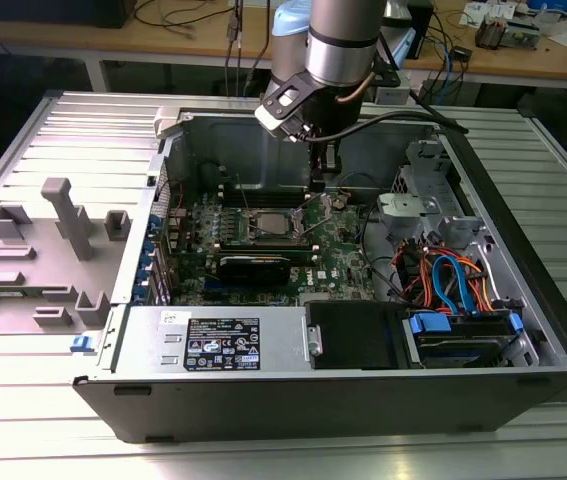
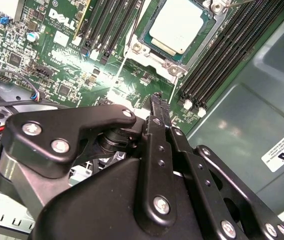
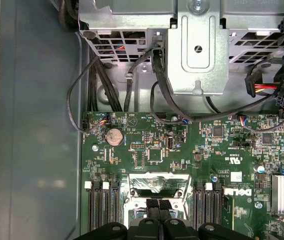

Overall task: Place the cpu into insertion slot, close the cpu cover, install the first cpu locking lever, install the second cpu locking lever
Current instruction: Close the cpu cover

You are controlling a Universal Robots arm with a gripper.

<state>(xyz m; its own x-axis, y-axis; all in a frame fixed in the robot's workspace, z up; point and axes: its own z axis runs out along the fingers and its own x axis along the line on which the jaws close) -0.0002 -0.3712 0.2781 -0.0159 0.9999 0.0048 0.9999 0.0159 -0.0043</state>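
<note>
The cpu (image 2: 179, 25) is seen seated in the insertion slot (image 1: 266, 224) with its dull silver top facing up, so the placing step is judged to be done. The pincer (image 3: 159, 204) is held upright over the motherboard (image 3: 147, 145) with its fingers drawn together. No gap is seen between the tips, and nothing is seen to be gripped.

In the exterior view the slot lies just beside the tips, toward the exterior view's left of them and beneath their level. In the first wrist view the silvery cpu cover (image 3: 157, 181) is found just beyond the tips. Whether it lies flat over the chip or stands tilted cannot be told.

Two thin bright rods (image 2: 118, 77) are seen running from the slot's corners toward the pincer. They are taken for the locking levers and judged not to be latched.

The cover step is therefore judged to be the one in hand. It is judged to call for a short, steady press with the joined tips on the frame's bare metal. The chip's top and the long memory slots (image 2: 222, 50) alongside are to be left untouched.
</note>
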